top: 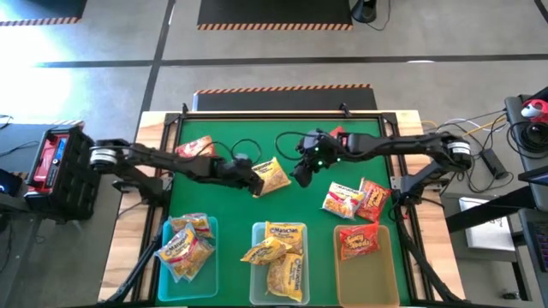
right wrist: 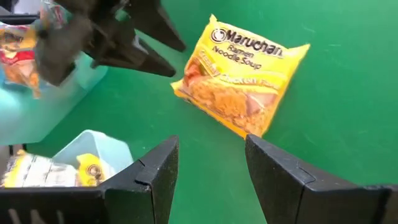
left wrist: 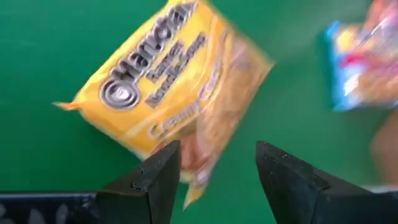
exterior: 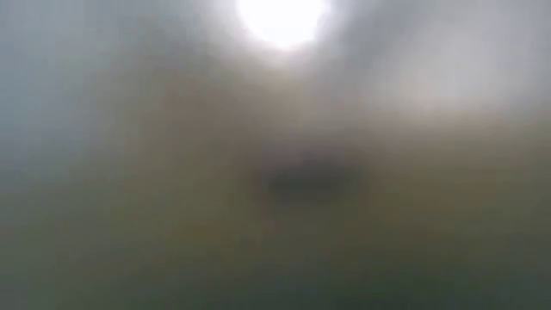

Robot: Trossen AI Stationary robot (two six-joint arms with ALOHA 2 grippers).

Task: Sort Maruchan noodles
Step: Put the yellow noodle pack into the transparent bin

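Observation:
A yellow Maruchan packet (top: 274,174) lies flat on the green mat at the table's middle. It also shows in the left wrist view (left wrist: 174,81) and the right wrist view (right wrist: 242,78). My left gripper (top: 255,183) (left wrist: 217,152) is open just left of the packet, with the packet's near corner (left wrist: 194,183) between its fingers. My right gripper (top: 301,175) (right wrist: 211,143) is open and empty, just right of the packet and short of it. The low view shows only blur. My left gripper's open fingers stand on either side of the yellow packet's near corner (left wrist: 194,183). The corner lies close to one finger (left wrist: 163,174), and I cannot tell whether they touch. The packet lies on the mat.
Three translucent bins stand along the near edge. The left bin (top: 168,257) holds orange-yellow packets, the middle bin (top: 257,274) yellow ones, and the right bin (top: 368,278) one red packet. Loose packets lie on the mat at right (top: 342,201) (top: 374,198), far left (top: 195,150) and far middle (top: 337,133).

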